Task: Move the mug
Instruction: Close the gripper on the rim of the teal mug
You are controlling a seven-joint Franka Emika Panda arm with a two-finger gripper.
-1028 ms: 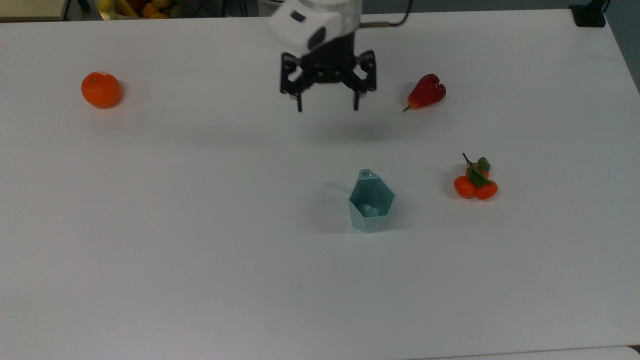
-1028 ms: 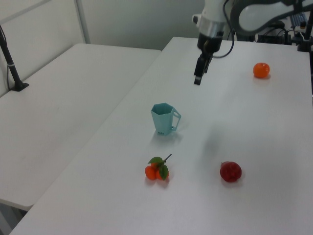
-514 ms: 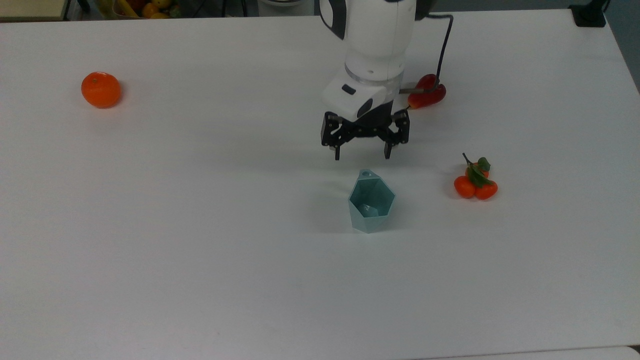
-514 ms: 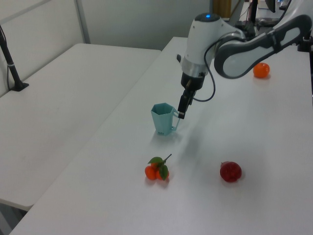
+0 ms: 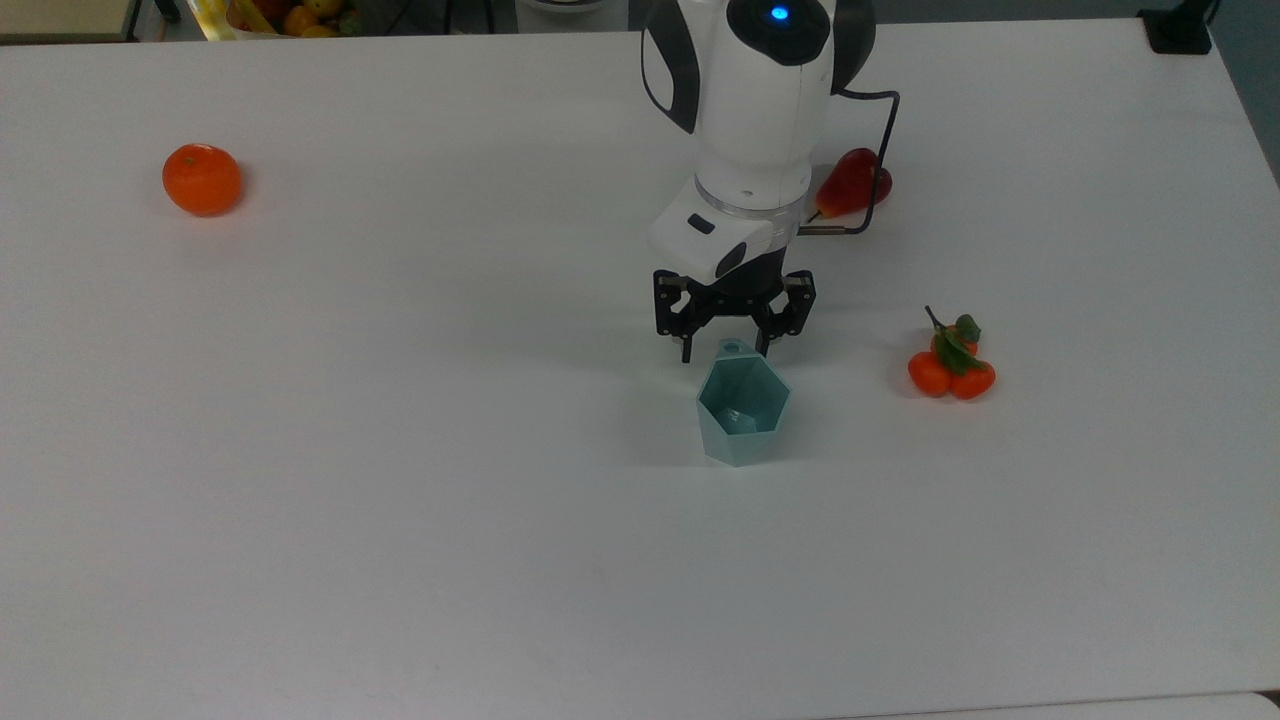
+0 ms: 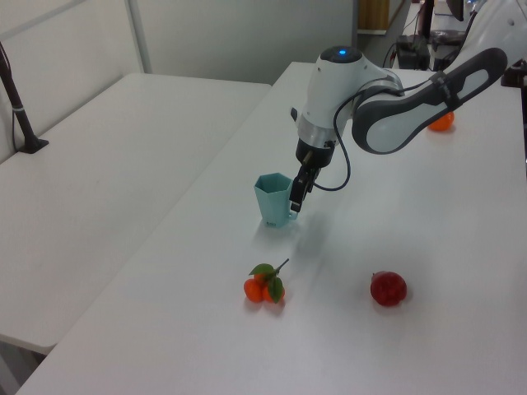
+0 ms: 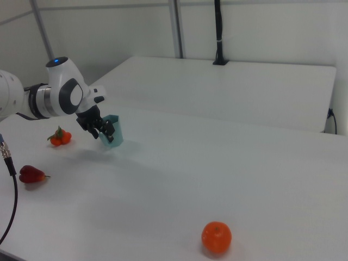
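The mug (image 5: 742, 405) is a pale teal faceted cup standing upright on the white table (image 5: 400, 450), with its small tab handle pointing toward the top view's upper edge. My gripper (image 5: 724, 352) is open and low over that handle, one black finger on each side of the tab, nothing gripped. In the left view the gripper (image 6: 293, 204) sits against the right side of the mug (image 6: 270, 202). In the right view the gripper (image 7: 104, 132) is just left of the mug (image 7: 115, 135).
An orange (image 5: 202, 180) lies far at the top view's left. A red pear-shaped fruit (image 5: 852, 185) sits behind the arm, and a cluster of small oranges with leaves (image 5: 951, 362) lies to the mug's right. A second white table (image 6: 99, 164) adjoins.
The arm came forward and down from the table's far side to the mug; the open fingers now straddle the handle tab. The mug has not moved.
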